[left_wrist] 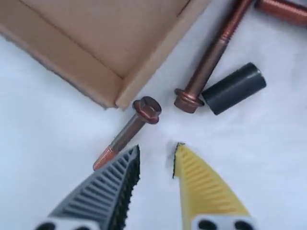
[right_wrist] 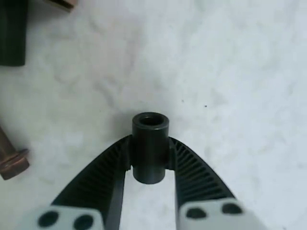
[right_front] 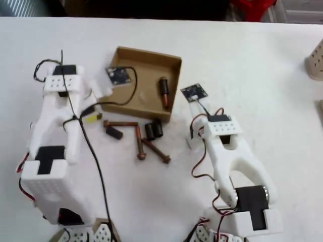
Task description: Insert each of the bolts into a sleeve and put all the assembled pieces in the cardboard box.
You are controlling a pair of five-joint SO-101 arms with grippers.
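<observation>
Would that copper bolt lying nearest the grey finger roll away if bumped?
Probably only in a curve: the bolt has a round shank but a wider flanged head, so it would likely pivot around the head. It looks like solid metal, so probably stiff and fairly heavy for its size.

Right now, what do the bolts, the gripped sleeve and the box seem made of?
Bolts: metal, likely copper- or bronze-toned plating; slight sheen, hex flange heads, threaded tips.
Sleeve: matt black, smooth bore; plastic or blackened metal, the look leaves it open.
Box: brown cardboard, matt; folded walls with fibrous edges.
</observation>
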